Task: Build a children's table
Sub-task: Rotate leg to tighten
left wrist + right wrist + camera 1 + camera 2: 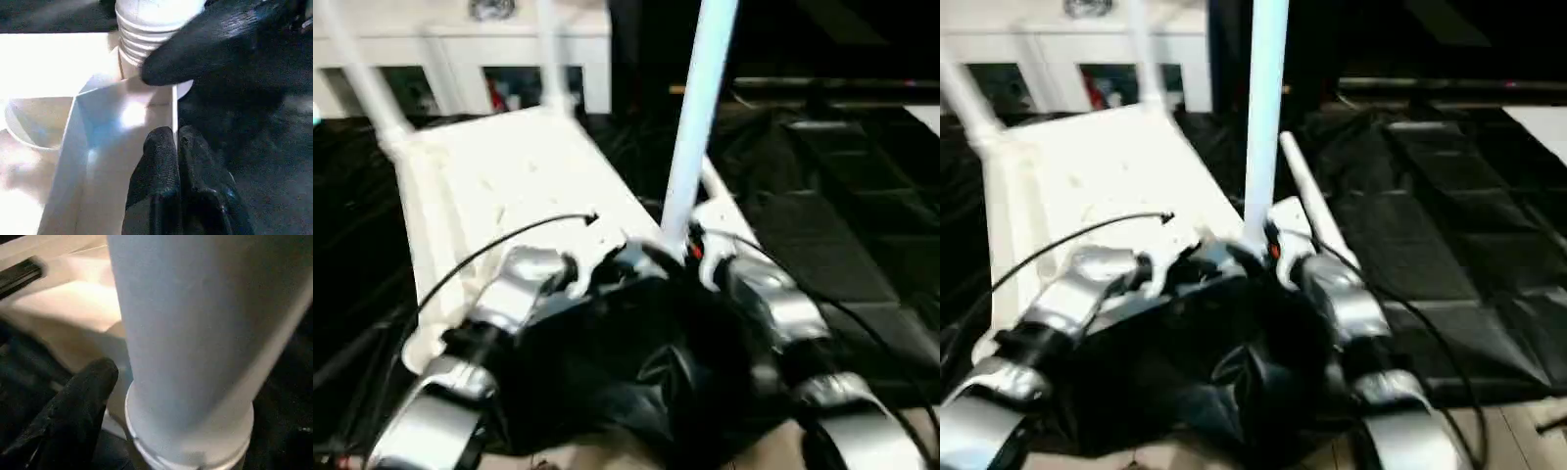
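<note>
From the head camera's left eye, the white tabletop is lying upside down on black sheeting, its ribbed underside facing up. Two tube legs are already standing in the far corner sockets, one at the far left and one at the far right. A third leg is rising upright from the near right corner, just ahead of both silver forearms. By my judgement three of four legs are in place or nearly so, and the near left corner is waiting for its leg.

From the right eye, a spare tube leg is lying on the sheeting just beside the tabletop's right edge, probably the fourth. Open room is lying to the right over the black sheeting; the white cabinet is closing off the far side.

In the left wrist view, the left gripper is resting with its black fingers pressed together on the thin upright wall of the tabletop's near corner. The leg's ribbed end is sitting at the socket there, with another black finger lying against it.

In the right wrist view, the leg is looming close over its collar, and one finger of the right gripper is standing off to its side; whether those jaws are clamping or spread I cannot tell.
</note>
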Robot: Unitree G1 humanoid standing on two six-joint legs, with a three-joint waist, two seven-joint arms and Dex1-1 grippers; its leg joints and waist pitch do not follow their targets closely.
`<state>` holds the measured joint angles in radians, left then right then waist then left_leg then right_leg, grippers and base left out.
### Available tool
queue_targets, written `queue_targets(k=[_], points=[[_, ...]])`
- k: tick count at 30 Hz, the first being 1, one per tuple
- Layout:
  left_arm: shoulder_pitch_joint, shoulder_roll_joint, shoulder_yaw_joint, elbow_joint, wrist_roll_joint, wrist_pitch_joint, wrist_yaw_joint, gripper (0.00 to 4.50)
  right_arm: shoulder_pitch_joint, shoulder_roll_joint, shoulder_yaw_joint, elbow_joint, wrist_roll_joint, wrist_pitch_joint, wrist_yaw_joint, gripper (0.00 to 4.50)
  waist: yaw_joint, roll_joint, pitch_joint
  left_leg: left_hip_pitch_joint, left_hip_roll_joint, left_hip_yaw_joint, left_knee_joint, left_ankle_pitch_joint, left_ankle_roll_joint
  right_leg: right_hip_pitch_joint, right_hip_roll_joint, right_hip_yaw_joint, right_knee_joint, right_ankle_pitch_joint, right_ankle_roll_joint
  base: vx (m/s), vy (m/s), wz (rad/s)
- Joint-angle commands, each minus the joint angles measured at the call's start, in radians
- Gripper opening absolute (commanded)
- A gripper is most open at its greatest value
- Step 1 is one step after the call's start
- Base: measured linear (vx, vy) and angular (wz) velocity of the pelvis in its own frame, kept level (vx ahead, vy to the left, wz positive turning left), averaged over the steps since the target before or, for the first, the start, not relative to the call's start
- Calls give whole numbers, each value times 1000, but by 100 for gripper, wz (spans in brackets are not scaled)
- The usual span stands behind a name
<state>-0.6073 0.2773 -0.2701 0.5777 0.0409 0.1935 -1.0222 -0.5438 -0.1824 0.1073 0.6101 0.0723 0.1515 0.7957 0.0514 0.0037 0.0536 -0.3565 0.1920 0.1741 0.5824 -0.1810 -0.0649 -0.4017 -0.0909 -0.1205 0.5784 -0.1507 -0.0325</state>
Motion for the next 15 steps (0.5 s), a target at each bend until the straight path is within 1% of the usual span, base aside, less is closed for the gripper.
queue_targets(k=[1,2,3,4,5,6,7,8,11,12,13,15], points=[[-7,-19,-36,-60,-42,-47,-67,0,28,-6,86,-65,27,23,150,390,1,3,-69,6,44,-9,-65,-226,59,58,-64,61,-65,-274,-189,0,0,0],[-5,-12,-37,-62,-46,-51,-84,0,36,-20,90,-85,38,29,181,390,6,2,-70,7,43,-8,-64,-228,62,60,-64,61,-64,-272,-189,0,0,0],[1,0,-38,-69,-51,-65,-115,0,48,-43,94,-118,52,38,229,390,11,3,-67,7,44,-7,-65,-236,65,58,-64,61,-68,-290,-183,0,0,0],[3,2,-38,-71,-51,-68,-120,0,50,-46,94,-123,53,39,235,390,15,3,-68,7,45,-7,-65,-233,63,58,-64,61,-66,-291,-181,0,0,0],[3,2,-38,-71,-51,-68,-120,0,50,-46,94,-123,53,39,235,390,14,2,-68,5,45,-8,-66,-231,62,58,-65,61,-66,-290,-181,0,0,0],[5,8,-38,-75,-55,-69,-134,0,57,-62,101,-140,60,46,264,390,15,3,-68,6,45,-8,-66,-234,58,58,-65,60,-66,-295,-182,0,0,0],[10,17,-39,-82,-60,-67,-157,0,66,-82,111,-161,65,56,300,390,16,3,-68,7,45,-8,-66,-245,53,57,-66,60,-68,-314,-178,0,0,0],[14,24,-39,-87,-64,-65,-175,0,72,-97,119,-178,69,63,327,390,20,2,-67,7,45,-9,-66,-245,52,59,-66,60,-69,-323,-172,0,0,0],[21,37,-42,-98,-70,-63,-202,0,80,-113,127,-197,74,70,356,390,21,2,-67,7,45,-9,-66,-244,51,56,-66,60,-68,-320,-173,0,0,0],[25,43,-42,-104,-74,-57,-214,0,82,-117,128,-203,76,78,364,359,22,1,-68,6,44,-8,-65,-242,49,56,-66,60,-69,-326,-171,0,0,0],[32,53,-44,-112,-79,-50,-235,0,84,-121,129,-213,79,93,376,359,24,1,-68,6,44,-9,-66,-242,47,57,-66,59,-69,-335,-170,0,0,0],[34,56,-44,-113,-79,-50,-241,0,85,-123,131,-217,78,99,381,352,25,2,-68,8,45,-9,-66,-238,46,55,-65,60,-69,-333,-169,0,0,0]])
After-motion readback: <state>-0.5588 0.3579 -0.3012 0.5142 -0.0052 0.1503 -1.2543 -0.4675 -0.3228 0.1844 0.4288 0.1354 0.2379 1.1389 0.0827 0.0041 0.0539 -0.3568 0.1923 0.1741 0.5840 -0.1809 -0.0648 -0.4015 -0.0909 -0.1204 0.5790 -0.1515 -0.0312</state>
